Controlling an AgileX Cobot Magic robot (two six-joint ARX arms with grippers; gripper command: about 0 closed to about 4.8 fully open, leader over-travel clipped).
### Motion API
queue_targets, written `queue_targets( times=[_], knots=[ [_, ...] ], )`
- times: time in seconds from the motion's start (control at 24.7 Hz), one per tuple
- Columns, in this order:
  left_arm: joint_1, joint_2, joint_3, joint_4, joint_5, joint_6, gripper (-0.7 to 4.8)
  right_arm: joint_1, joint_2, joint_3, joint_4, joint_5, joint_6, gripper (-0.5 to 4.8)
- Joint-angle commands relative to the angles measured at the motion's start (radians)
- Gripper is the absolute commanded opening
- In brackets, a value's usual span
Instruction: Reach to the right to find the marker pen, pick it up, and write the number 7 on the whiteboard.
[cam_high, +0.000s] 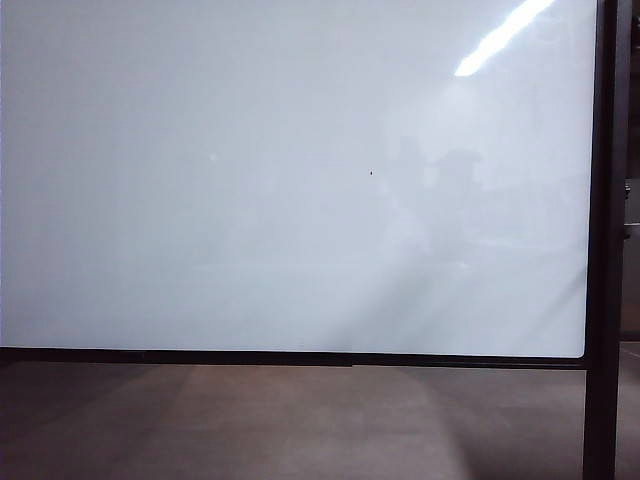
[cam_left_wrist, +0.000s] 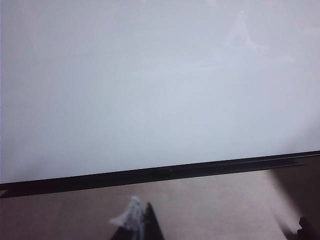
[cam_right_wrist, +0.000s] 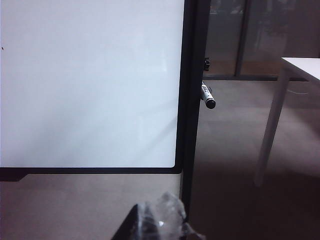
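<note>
The whiteboard (cam_high: 250, 200) fills the exterior view, glossy white with a thin black frame, and neither gripper shows there. It also spans the left wrist view (cam_left_wrist: 150, 90) and fills the left part of the right wrist view (cam_right_wrist: 90, 85). The marker pen (cam_right_wrist: 207, 96) sticks out beside the board's black upright post (cam_right_wrist: 192, 100), far beyond my right gripper (cam_right_wrist: 160, 222). That gripper is shut and empty, its tips wrapped in clear film. My left gripper (cam_left_wrist: 142, 222) hangs below the board's lower frame, fingertips together, holding nothing. No number 7 is in view; only a tiny black speck (cam_high: 371, 172) marks the board.
A white table (cam_right_wrist: 302, 65) on a pale leg (cam_right_wrist: 270, 130) stands right of the post. Brown floor (cam_high: 300, 420) runs under the board's lower frame (cam_high: 300, 357). The post (cam_high: 603, 240) bounds the board on the right. Dark glass panels lie behind.
</note>
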Motion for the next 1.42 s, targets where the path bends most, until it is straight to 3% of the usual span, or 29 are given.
queue_targets(
  times=[0.04,0.32,0.44,0.57,0.81,1.09,1.42],
  knots=[
    [0.0,0.001,0.001,0.014,-0.002,-0.005,-0.05,0.0,-0.001,-0.001,0.008,-0.006,0.004,-0.05],
    [0.0,0.001,0.005,0.081,-0.063,-0.006,-0.05,0.001,-0.001,0.049,0.01,-0.006,0.004,-0.05],
    [0.0,0.003,0.069,0.056,-0.07,-0.097,-0.05,0.001,0.008,0.146,0.002,0.006,0.004,-0.05],
    [0.0,0.042,0.145,0.032,-0.069,-0.108,-0.05,0.0,0.095,0.257,0.002,0.075,0.003,-0.05],
    [0.0,0.273,0.341,0.039,-0.05,-0.135,-0.05,0.0,0.421,0.464,0.123,0.084,0.003,-0.05],
    [-0.007,0.559,0.574,0.081,0.087,-0.137,-0.05,-0.004,0.727,0.657,0.241,0.084,-0.005,-0.05],
    [-0.167,0.835,0.798,0.08,0.116,-0.137,-0.05,-0.087,0.95,0.718,0.404,0.072,-0.004,-0.05]
  ],
)
